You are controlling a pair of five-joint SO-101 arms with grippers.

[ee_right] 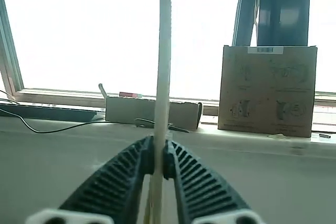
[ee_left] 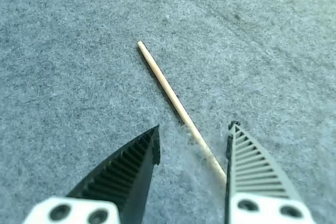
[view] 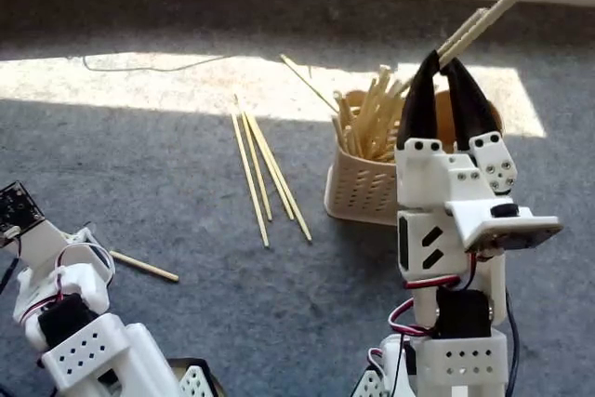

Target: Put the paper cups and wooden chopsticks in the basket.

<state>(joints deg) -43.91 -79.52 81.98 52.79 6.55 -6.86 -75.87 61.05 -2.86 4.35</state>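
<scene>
While the right gripper holds a wooden chopstick pinched high above the basket toward the surface's far right edge, several loose sticks lie mid-surface. The left wrist view shows the left gripper partly open and empty over a lone chopstick. In the right wrist view, the jaws are clamped on the stick. It is best tipped downward and released low inside the rim.

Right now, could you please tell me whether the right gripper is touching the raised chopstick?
Touching. The right wrist view shows the right gripper closed on the chopstick, with both jaws pressed against it and no gap on either side.
</scene>
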